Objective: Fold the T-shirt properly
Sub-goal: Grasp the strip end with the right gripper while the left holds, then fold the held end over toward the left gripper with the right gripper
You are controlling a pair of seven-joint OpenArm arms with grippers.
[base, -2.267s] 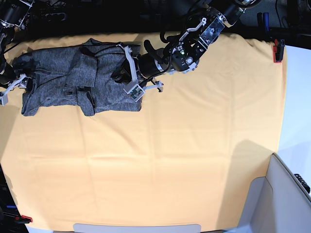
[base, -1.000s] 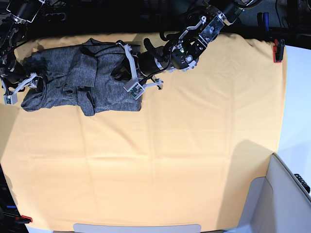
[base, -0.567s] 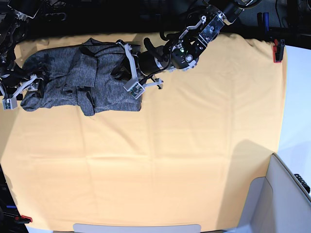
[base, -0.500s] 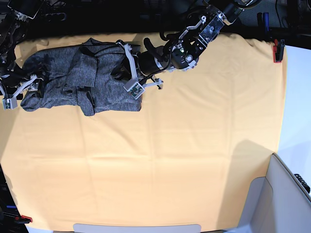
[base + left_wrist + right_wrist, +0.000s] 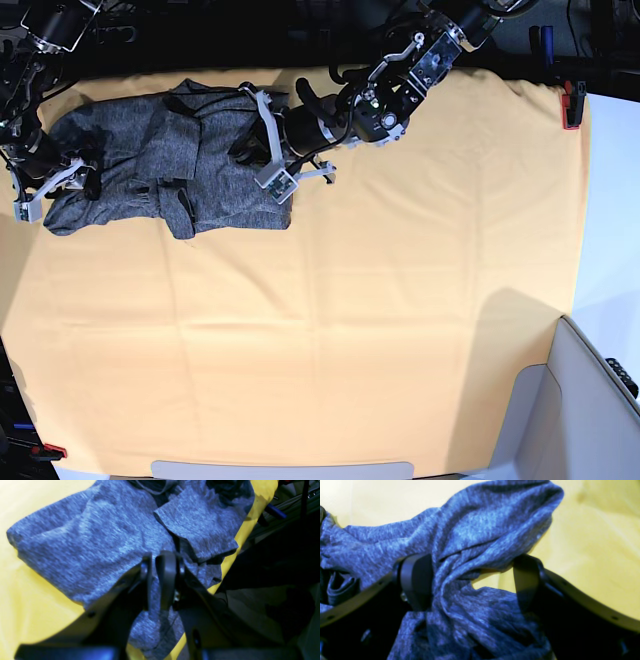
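Note:
The dark grey T-shirt (image 5: 150, 160) lies bunched on the yellow-orange cloth (image 5: 350, 330) at the far left of the base view. My left gripper (image 5: 245, 150) is above the shirt's right part. In the left wrist view its jaws (image 5: 153, 580) stand almost together, with thin grey fabric (image 5: 87, 535) in the sliver between them. My right gripper (image 5: 58, 186) is at the shirt's left end. In the right wrist view it (image 5: 472, 580) is open wide, with a twisted bunch of the shirt (image 5: 480, 530) between its fingers (image 5: 416, 582).
A red clamp (image 5: 571, 104) holds the cloth at the far right corner and another (image 5: 50, 452) at the near left. A grey bin (image 5: 590, 400) stands at the near right. Dark equipment lies behind the far edge.
My right gripper has moved a little right and up into the shirt's left end. The left arm has stayed where it was.

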